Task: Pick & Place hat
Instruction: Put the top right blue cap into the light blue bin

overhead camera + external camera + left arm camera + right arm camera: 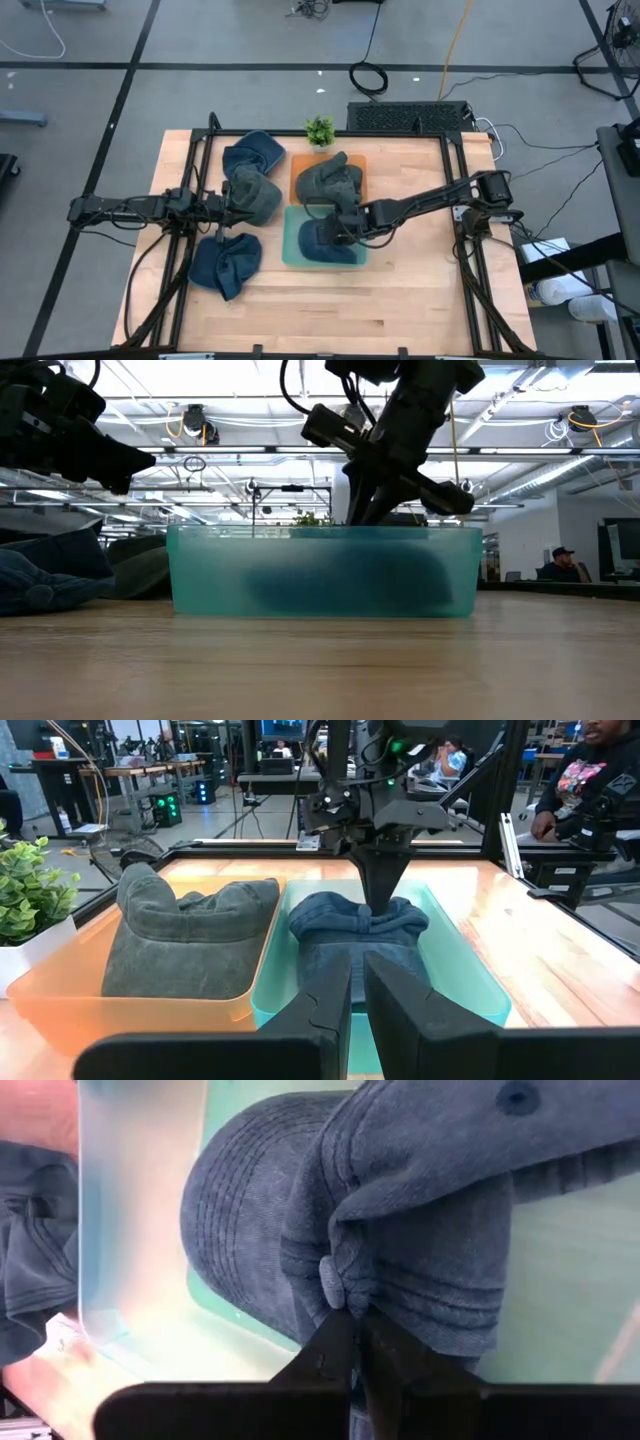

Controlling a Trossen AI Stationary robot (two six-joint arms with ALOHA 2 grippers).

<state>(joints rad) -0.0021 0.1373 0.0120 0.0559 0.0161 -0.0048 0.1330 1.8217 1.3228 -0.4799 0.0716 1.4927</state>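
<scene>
Pinched shut on blue hat [400, 1230], right tool [352, 1342], low inside teal bin [300, 250]; hat directly beneath. Left tool [355, 1005] narrow, empty, waiting left.

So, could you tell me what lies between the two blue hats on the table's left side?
In the high view, a green hat lies between the two blue hats, with the left gripper at it.

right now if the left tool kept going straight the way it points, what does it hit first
Probably the blue hat in the teal bin, right where the right tool pinches it. The left tool points that way, though depth is unclear and the bin's near wall may come first.
</scene>
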